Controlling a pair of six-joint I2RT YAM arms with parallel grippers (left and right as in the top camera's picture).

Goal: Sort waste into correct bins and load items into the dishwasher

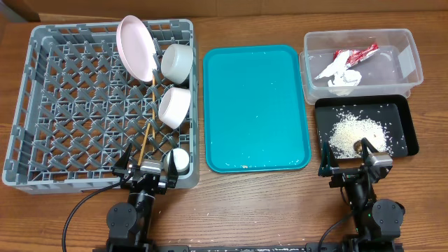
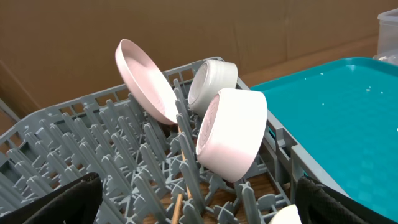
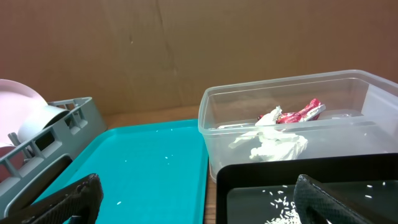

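The grey dish rack (image 1: 42, 105) holds the pinkish plate (image 1: 136, 47), two white bowls (image 1: 177, 61) (image 1: 174, 106), a small cup (image 1: 180, 160) and the chopsticks (image 1: 150, 119); plate (image 2: 146, 81) and bowls (image 2: 231, 134) stand on edge in the left wrist view. The clear tub (image 1: 406, 52) holds the red-and-white wrapper (image 1: 357, 54) and napkin (image 1: 343, 78). The black tray (image 1: 406, 133) holds rice (image 1: 350, 133) and a brown lump (image 1: 367, 145). My left gripper (image 1: 145, 166) is open and empty at the rack's near edge. My right gripper (image 1: 346, 168) is open and empty at the black tray's near edge.
The flat teal tray (image 1: 255, 105) lies between the rack and the bins, with a few stray rice grains (image 3: 168, 157) on it. A brown cardboard wall (image 3: 186, 50) stands behind the table. Bare wood runs along the front edge.
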